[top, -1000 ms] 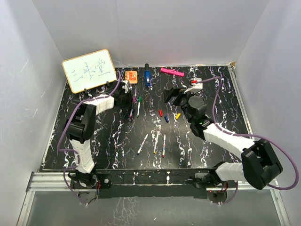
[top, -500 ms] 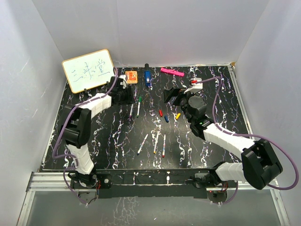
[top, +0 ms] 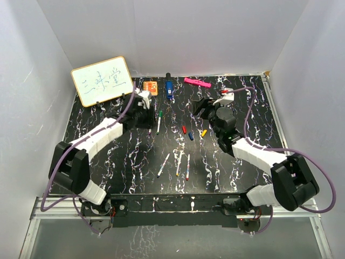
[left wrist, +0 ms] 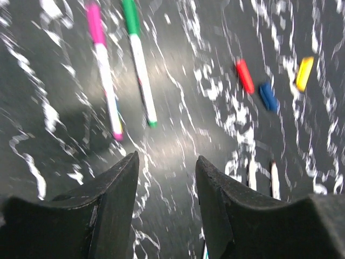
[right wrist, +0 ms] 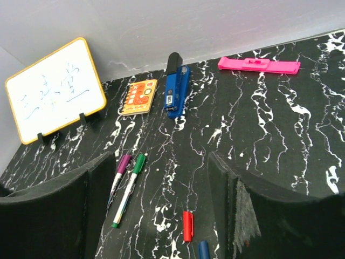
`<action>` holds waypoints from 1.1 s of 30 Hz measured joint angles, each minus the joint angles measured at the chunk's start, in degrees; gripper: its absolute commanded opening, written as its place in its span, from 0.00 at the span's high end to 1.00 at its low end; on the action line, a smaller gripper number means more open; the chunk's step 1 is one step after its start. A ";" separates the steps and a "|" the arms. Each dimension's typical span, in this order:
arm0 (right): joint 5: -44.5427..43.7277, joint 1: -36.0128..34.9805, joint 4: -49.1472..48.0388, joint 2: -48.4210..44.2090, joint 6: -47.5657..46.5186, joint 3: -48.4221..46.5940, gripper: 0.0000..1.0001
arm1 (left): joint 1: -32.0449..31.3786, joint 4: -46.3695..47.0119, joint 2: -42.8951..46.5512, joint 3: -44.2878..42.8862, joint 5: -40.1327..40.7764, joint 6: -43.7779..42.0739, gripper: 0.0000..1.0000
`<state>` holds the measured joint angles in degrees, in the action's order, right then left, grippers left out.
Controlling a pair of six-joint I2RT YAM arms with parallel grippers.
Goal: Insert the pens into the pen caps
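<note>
While left jaws and right jaws stand apart, empty, two capped pens (left wrist: 141, 75) lie just ahead of the left; red cap (right wrist: 187, 225), blue cap (right wrist: 202, 250) and yellow cap (left wrist: 304, 73) near the right. Three bare pens (top: 178, 163) lie mid-bench (top: 135, 162). Next, by judgement: grasp one pen and its matching cap.

blue cap (right wrist: 203, 250) cut off below (left wrist view blurred)
</note>
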<state>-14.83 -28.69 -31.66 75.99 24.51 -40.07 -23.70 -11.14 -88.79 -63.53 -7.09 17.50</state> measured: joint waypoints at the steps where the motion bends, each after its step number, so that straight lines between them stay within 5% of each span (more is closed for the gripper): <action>1: 0.15 0.37 0.02 0.24 0.37 0.00 0.53 | -1.70 -1.18 0.59 1.03 0.28 -0.35 0.55; 7: 2.10 2.78 0.26 0.96 2.16 0.00 1.00 | -10.73 -8.70 2.47 4.07 1.11 -1.95 0.55; 33: 7.13 4.94 1.53 1.20 4.39 0.00 1.00 | -24.17 -20.90 -6.47 2.25 6.75 0.09 0.54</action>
<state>-7.70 -23.75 -30.13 77.19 28.91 -40.07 -47.88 -32.03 -95.26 -61.28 -0.34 17.58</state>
